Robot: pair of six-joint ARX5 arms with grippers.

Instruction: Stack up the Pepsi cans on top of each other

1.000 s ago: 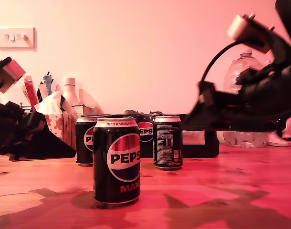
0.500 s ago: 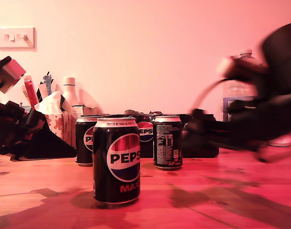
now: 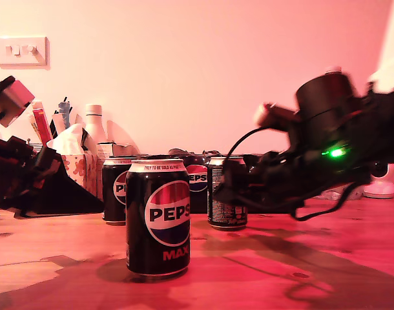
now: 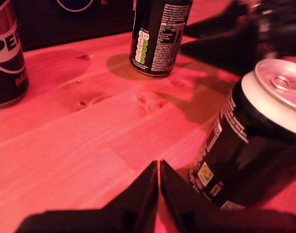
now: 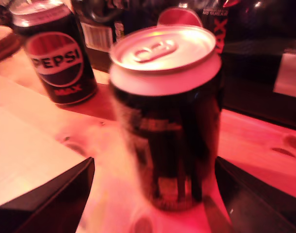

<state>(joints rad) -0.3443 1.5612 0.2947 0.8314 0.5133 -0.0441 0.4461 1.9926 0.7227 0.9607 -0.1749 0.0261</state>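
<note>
Three Pepsi cans stand apart on the wooden table. The front can shows its logo. A second can stands behind it toward the exterior view's left. The third can turns its white text forward, and my second gripper is open around it at mid height. One dark finger shows on each side, with a gap to the can. My first gripper is shut on nothing, low at the exterior view's left, with a silver-topped can close beside it.
A black shrink-wrapped Pepsi multipack lies behind the cans. A tissue box, a white bottle and pens stand at the back on the exterior view's left. A white object sits at the far right.
My second arm has swung down and toward the exterior view's left, from high over the water bottle to the text-side can. The cans and my first arm have not moved.
</note>
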